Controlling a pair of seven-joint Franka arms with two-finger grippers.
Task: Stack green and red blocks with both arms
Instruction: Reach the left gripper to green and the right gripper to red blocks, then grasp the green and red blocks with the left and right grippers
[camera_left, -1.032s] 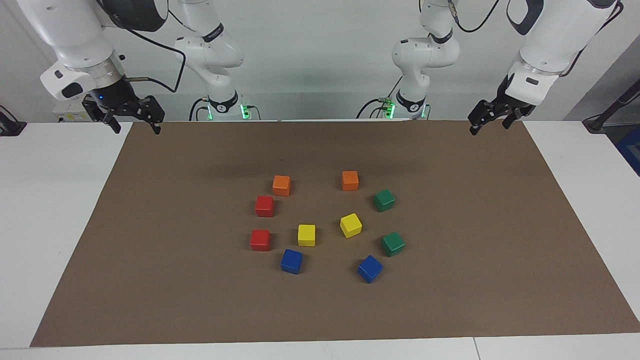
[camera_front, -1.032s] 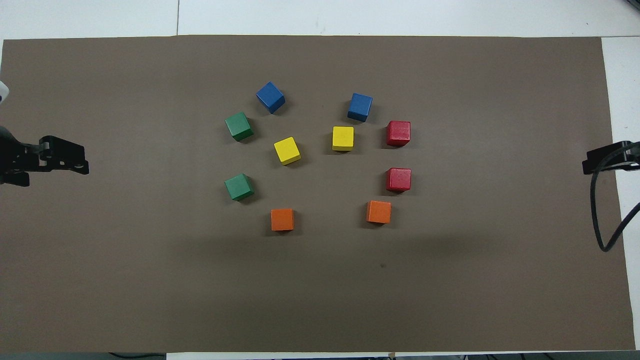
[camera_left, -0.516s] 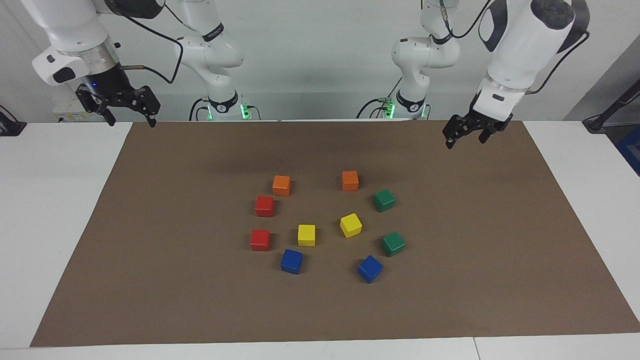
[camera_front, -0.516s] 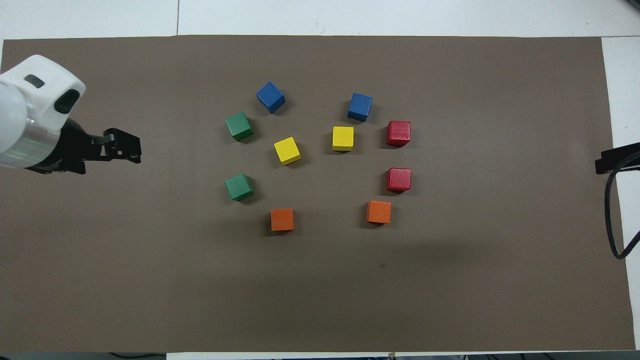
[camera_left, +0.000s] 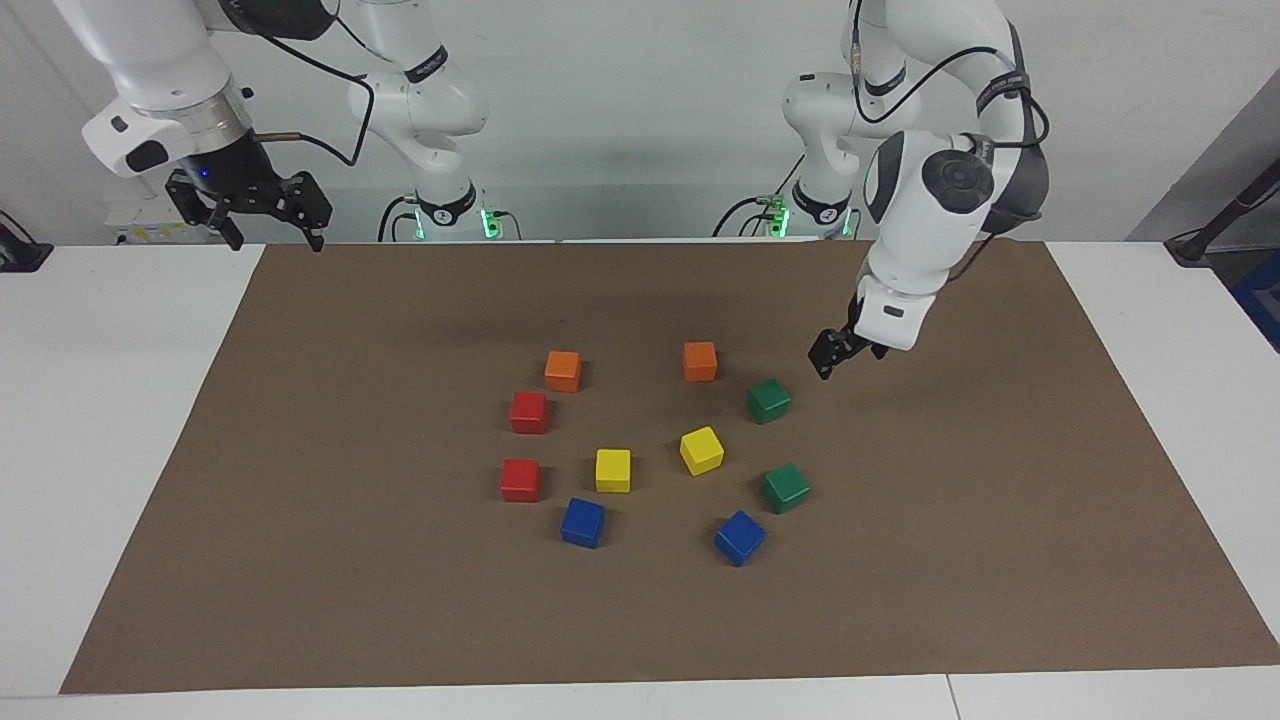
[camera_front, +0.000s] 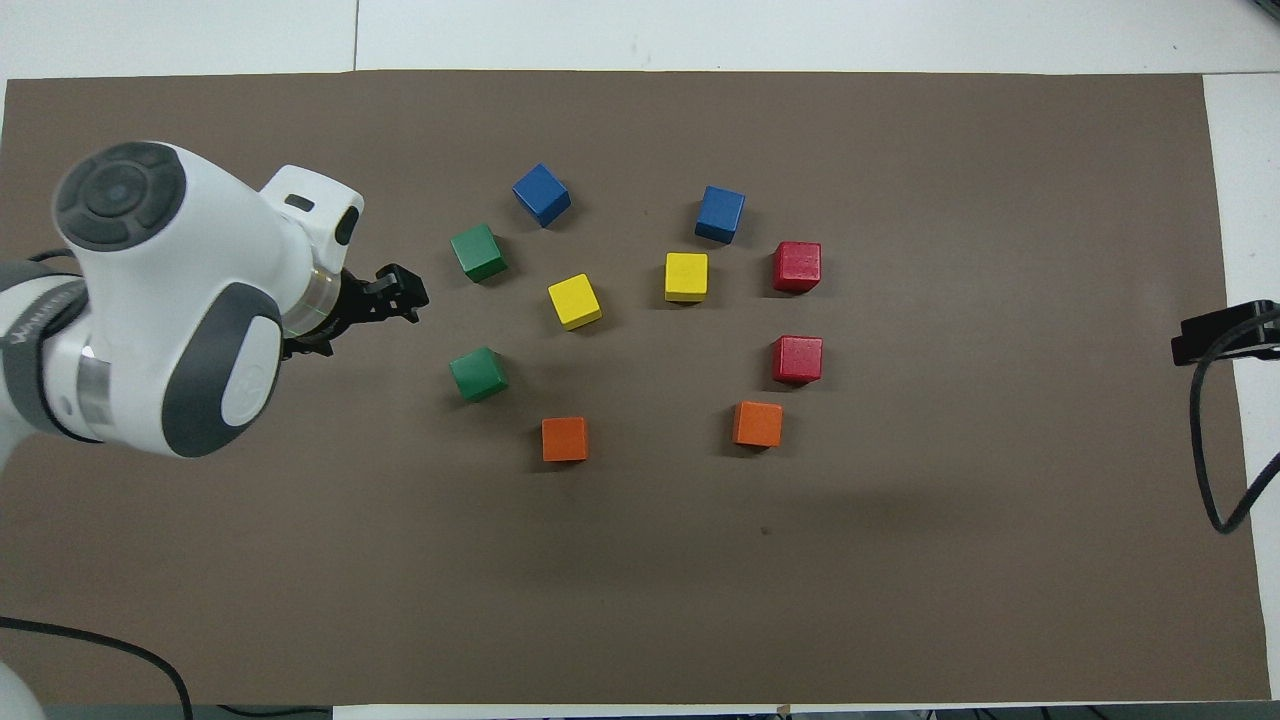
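Two green blocks lie apart on the brown mat (camera_left: 300, 450), one nearer to the robots (camera_left: 768, 400) (camera_front: 478, 374) and one farther (camera_left: 786, 487) (camera_front: 478, 252). Two red blocks lie toward the right arm's end, one nearer (camera_left: 529, 412) (camera_front: 797, 359) and one farther (camera_left: 521, 480) (camera_front: 797, 266). My left gripper (camera_left: 838, 360) (camera_front: 405, 296) is open and empty, well above the mat, short of the nearer green block, not touching it. My right gripper (camera_left: 265, 215) (camera_front: 1200, 340) is open and empty, high over the mat's edge at its own end.
Two orange blocks (camera_left: 563, 370) (camera_left: 700, 361) lie nearest to the robots. Two yellow blocks (camera_left: 613, 470) (camera_left: 702, 450) lie in the middle of the ring. Two blue blocks (camera_left: 583, 522) (camera_left: 740, 537) lie farthest. A white table (camera_left: 100, 400) surrounds the mat.
My left arm has swung in from the mat's corner and come down toward the nearer green block. The right gripper has only shifted slightly. No block has moved.
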